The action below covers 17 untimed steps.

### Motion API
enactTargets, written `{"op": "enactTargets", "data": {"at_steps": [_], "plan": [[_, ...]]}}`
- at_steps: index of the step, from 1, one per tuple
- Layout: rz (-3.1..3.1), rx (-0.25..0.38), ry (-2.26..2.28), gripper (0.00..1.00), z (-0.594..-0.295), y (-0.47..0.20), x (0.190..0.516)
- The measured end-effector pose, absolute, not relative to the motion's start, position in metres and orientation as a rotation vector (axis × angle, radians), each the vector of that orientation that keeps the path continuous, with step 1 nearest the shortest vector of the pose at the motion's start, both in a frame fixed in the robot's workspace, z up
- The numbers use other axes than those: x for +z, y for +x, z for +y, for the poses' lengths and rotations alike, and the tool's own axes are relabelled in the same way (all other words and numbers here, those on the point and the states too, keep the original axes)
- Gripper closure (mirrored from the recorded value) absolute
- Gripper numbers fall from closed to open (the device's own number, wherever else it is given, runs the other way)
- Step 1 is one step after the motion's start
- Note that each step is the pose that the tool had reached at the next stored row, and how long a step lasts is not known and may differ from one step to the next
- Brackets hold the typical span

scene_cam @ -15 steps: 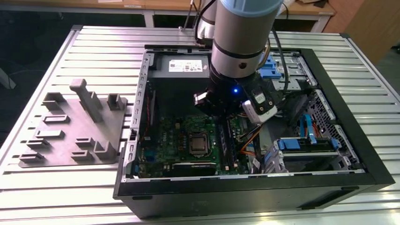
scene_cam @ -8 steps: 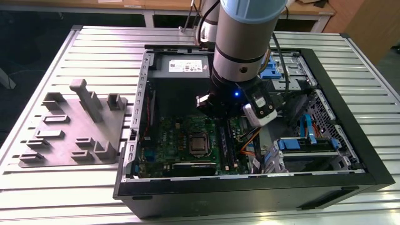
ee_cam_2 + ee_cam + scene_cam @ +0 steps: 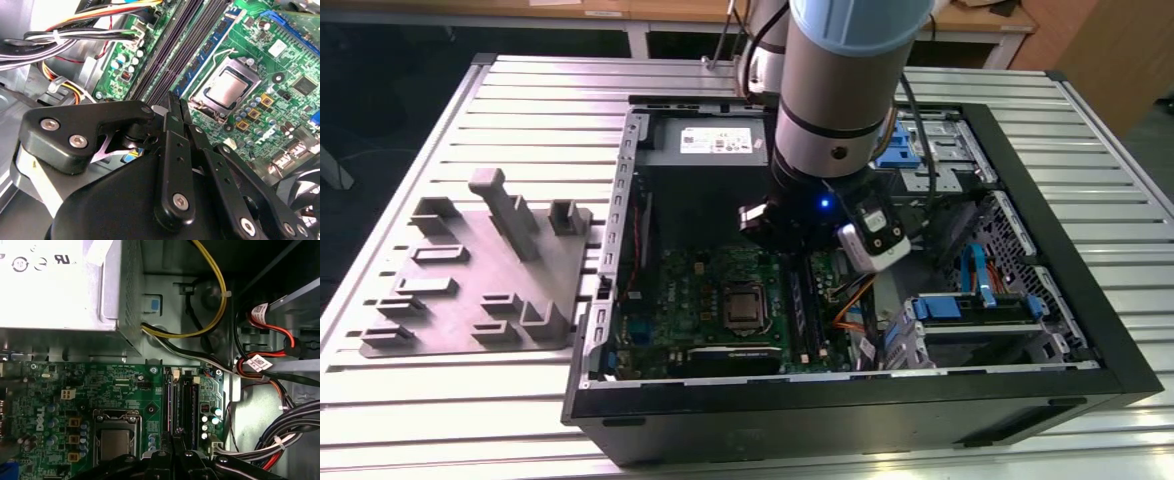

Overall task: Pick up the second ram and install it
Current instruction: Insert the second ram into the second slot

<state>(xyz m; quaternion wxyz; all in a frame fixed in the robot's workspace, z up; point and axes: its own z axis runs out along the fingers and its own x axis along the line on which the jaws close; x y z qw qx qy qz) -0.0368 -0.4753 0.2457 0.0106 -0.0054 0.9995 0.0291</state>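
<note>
So the gripper [image 3: 175, 100] has its fingers [image 3: 169, 145] pulled in tight, pretty much closed. The tips hang right over the slots [image 3: 179, 405] on the motherboard [image 3: 100, 385]. They line up with the long axis of the slots, which makes sense, since a stick only goes in edge-down along that line.

Honestly can't tell where the ram is. It might be a thin sliver pinched between the pads, or one of the dark strips sitting in the slots. A stick's broad face shows in the second wrist view either way.

The CPU socket [image 3: 225, 90] is just beside the slots, and the cables [image 3: 285, 430] are bundled on the far side of them.

In the exterior view the arm [image 3: 841, 100] drops straight down into the case [image 3: 854, 400]. The grey holder [image 3: 480, 270] sits on the table off to the exterior view's left, well apart from the gripper.
</note>
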Motion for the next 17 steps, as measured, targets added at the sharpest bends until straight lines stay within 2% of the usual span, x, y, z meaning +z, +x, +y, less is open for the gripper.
{"op": "enactTargets", "data": {"at_steps": [17], "plan": [[3.119,0.091,-0.017,0.87,-0.479,-0.032,0.233]]}}
